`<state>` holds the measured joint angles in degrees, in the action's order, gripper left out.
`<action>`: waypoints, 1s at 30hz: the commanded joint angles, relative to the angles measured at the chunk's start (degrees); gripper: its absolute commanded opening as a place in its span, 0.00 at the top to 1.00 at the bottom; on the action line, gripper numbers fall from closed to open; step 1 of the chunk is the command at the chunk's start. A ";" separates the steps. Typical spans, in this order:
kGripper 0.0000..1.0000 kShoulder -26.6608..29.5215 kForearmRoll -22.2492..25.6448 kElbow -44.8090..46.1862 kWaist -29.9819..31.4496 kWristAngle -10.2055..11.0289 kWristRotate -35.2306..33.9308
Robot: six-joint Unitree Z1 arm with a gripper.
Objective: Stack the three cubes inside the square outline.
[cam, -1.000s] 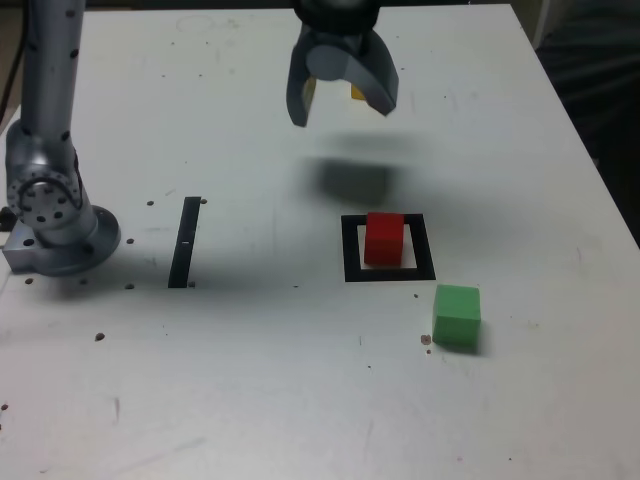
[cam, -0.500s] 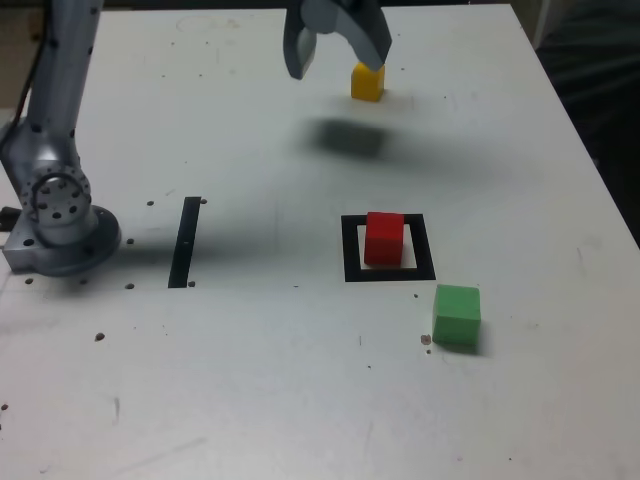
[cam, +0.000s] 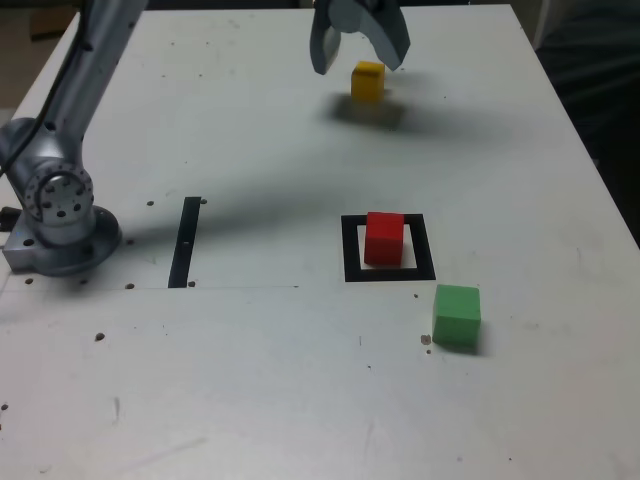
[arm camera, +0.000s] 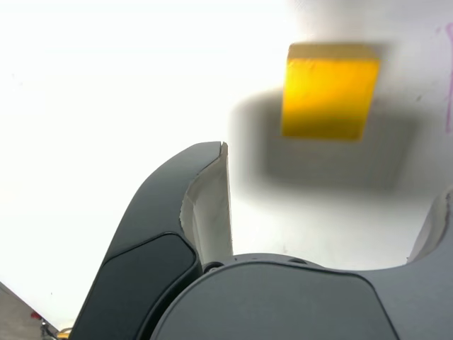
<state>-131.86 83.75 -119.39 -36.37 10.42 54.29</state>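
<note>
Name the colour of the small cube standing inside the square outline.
Red, best seen in the exterior view.

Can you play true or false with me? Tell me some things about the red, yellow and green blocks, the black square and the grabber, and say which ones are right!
1. The red block sits inside the black square outline. True.
2. The green block is stacked on top of the red one. False: it rests on the table, outside the outline.
3. The gripper is open. True.
4. The yellow block is squeezed in the gripper. False: it rests on the table, and nothing grips it.
5. The thin black strip lies apart from the square outline. True.
</note>
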 commanded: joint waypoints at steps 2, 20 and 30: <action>0.04 -3.39 0.98 -2.75 -0.34 0.13 0.08; 0.75 -11.23 3.38 -11.99 -0.46 0.83 -1.96; 0.75 -11.29 3.09 -12.10 -0.46 1.25 -1.90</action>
<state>-142.90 86.86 -131.25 -36.75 11.46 52.30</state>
